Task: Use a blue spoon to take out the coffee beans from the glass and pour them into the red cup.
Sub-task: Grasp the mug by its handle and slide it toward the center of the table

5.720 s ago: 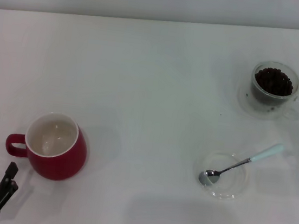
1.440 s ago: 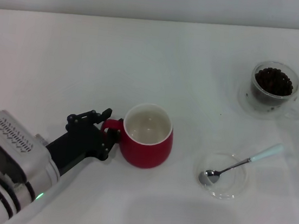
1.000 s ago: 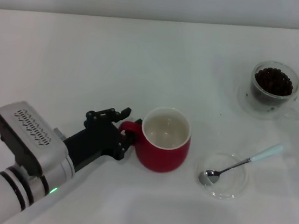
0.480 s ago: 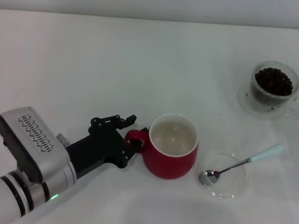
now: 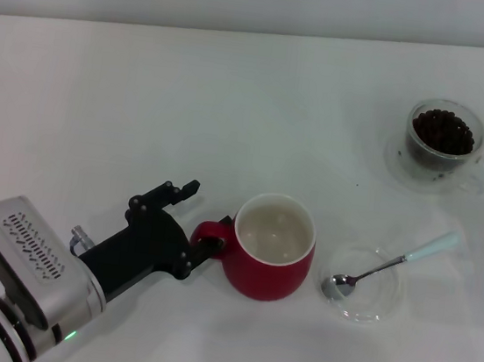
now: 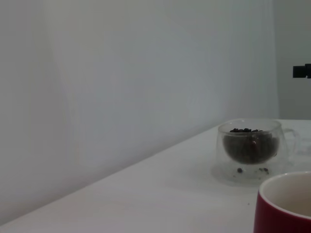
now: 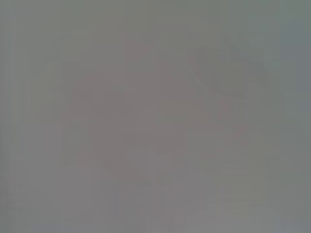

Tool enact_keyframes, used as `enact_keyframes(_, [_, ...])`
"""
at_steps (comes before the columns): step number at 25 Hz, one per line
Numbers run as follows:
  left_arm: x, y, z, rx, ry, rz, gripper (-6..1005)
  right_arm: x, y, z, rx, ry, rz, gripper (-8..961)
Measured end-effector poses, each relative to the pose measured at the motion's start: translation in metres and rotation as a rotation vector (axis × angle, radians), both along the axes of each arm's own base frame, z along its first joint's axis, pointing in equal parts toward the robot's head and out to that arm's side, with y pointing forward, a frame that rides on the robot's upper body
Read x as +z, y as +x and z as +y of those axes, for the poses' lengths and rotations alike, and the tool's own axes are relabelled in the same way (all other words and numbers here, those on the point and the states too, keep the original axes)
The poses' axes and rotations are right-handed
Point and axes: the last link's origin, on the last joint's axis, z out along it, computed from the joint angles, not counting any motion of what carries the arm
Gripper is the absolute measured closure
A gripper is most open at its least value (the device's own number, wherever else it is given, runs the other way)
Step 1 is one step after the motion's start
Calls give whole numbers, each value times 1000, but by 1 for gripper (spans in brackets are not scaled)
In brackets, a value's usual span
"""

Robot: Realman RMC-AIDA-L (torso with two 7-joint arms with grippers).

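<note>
Watching from the side, the left gripper (image 5: 191, 219) sits right at the red cup (image 5: 271, 246), its fingers spread on either side of the loop handle, 1 above and 1 through the loop, not pinching as far as I can see. The right gripper's tip just shows at the right edge of the left wrist view.

The blue spoon (image 5: 388, 266) lies in a flat clear dish (image 5: 371, 307) just beside the cup, bowl in the dish, pale handle poking out over the rim toward the glass (image 5: 442, 144). The glass sits well apart at the far right, heaped with coffee beans (image 5: 443, 132).

My guess: that spoon is light, stiff and pretty slick on the metal stem, so the handle end hanging off the dish looks like the spot to pinch. The glass is fragile and probably tips easily, so scoop gently.
</note>
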Motion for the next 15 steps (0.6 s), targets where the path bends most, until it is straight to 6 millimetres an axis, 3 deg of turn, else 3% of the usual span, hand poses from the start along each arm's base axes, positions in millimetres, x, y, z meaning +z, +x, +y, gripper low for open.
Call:
enact_keyframes(2, [0,-1,-1,4,0,0,381,0,0,0,0,0,-1,214])
enact_keyframes(15, [-2,-7,-6,34,-12,6,384,0,1,-1,-1,-3,-6,217])
